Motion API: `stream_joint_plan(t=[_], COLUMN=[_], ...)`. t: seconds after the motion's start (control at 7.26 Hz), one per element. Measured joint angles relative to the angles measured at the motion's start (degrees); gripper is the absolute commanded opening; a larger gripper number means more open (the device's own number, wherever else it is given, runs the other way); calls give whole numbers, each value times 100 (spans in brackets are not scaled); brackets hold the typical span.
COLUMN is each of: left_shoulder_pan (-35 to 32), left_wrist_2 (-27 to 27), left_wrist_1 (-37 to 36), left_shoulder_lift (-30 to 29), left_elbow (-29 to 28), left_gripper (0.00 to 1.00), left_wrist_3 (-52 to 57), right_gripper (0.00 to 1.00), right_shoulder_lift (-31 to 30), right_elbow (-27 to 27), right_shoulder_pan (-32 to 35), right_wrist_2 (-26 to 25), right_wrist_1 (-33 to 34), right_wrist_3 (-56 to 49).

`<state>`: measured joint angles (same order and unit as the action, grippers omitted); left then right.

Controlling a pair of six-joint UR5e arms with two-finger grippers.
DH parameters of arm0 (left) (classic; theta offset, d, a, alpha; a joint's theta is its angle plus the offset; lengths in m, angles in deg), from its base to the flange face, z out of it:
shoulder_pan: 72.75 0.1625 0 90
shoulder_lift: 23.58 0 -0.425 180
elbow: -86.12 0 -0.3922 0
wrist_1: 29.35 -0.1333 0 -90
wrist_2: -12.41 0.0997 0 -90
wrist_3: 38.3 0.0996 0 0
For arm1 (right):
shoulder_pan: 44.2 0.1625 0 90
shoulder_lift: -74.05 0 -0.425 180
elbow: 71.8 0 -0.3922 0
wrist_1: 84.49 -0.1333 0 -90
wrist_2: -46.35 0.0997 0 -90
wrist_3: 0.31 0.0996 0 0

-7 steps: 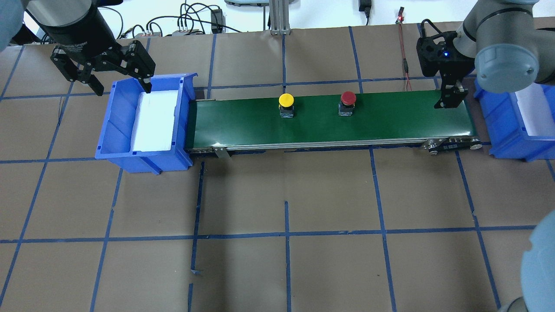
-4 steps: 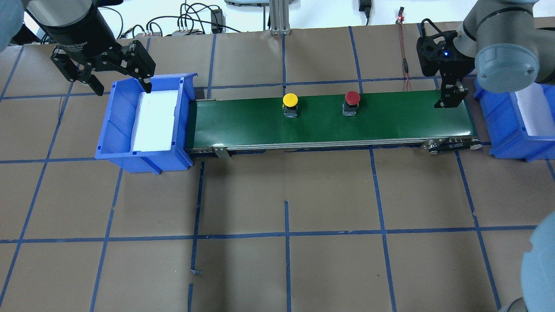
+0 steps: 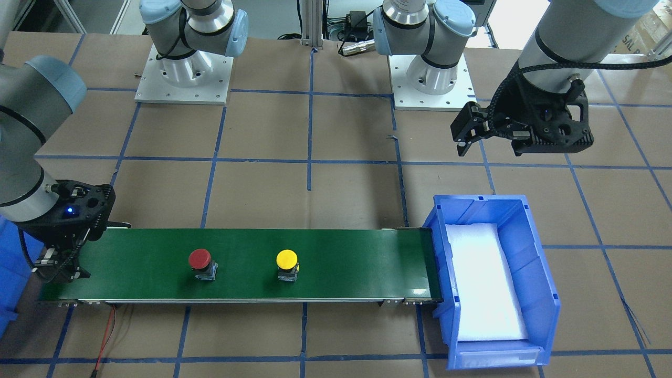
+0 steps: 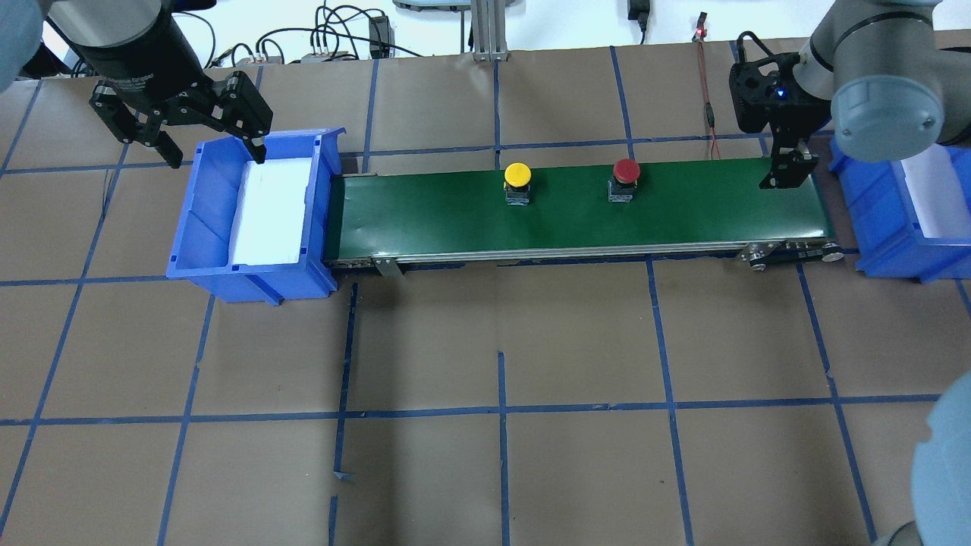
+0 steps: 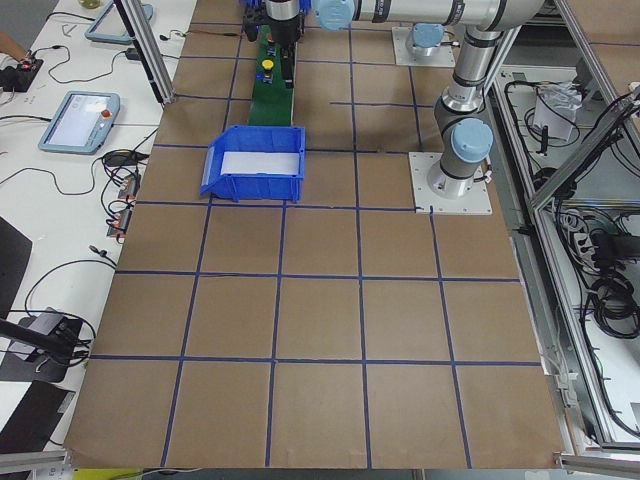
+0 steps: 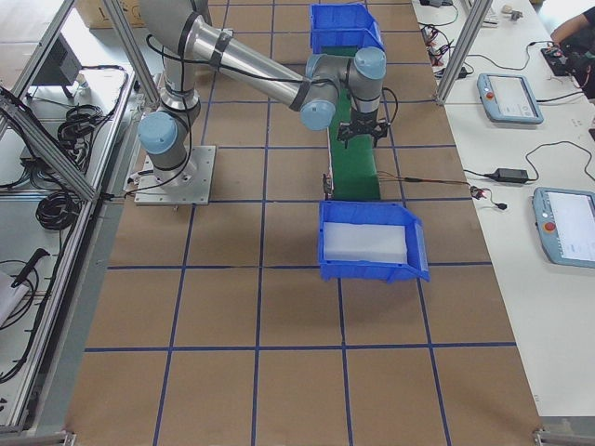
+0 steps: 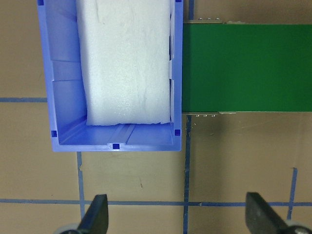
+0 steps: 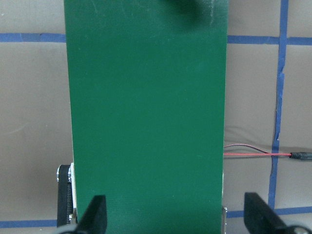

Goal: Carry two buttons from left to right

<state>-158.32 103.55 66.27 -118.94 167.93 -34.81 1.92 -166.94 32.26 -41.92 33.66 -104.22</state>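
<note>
Both buttons have shifted along the green conveyor belt [image 4: 576, 220] toward its right end since the earlier frames. The yellow button [image 4: 517, 182] now stands upright near the belt's middle. The red button [image 4: 626, 178] stands upright further right, well apart from it. Neither arm touches either button. The left gripper [image 4: 217, 158] hangs high by the near rim of the left blue bin [image 4: 190, 227], fingers spread wide, holding nothing; that bin contains a white foam liner [image 4: 269, 212]. The right gripper [image 4: 787, 180] hovers over the belt's right end, fingers likewise wide apart, with a stretch of bare belt between it and the red button. A second blue bin [image 4: 880, 243] sits just beyond that end. A red-and-black cable [image 4: 709, 114] lies behind the belt.
</note>
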Motion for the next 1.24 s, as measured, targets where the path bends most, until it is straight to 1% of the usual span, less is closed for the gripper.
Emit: stream_joint_plan(t=[0.41,1.24], left_shoulder_pan=[-3,-2], left_wrist_2=[2,0], left_wrist_1=[0,-9], left_shoulder_lift=[0,-9], left_elbow=[1,-6], left_gripper=[100,100], left_wrist_3=[9,12], right_gripper=[100,100], right_shoulder_lift=[12,53], right_elbow=[170,175], right_shoulder_pan=[-21,-3], right_wrist_2=[-4,-8], right_wrist_1=[-93,-117], right_wrist_3=[-25,-137])
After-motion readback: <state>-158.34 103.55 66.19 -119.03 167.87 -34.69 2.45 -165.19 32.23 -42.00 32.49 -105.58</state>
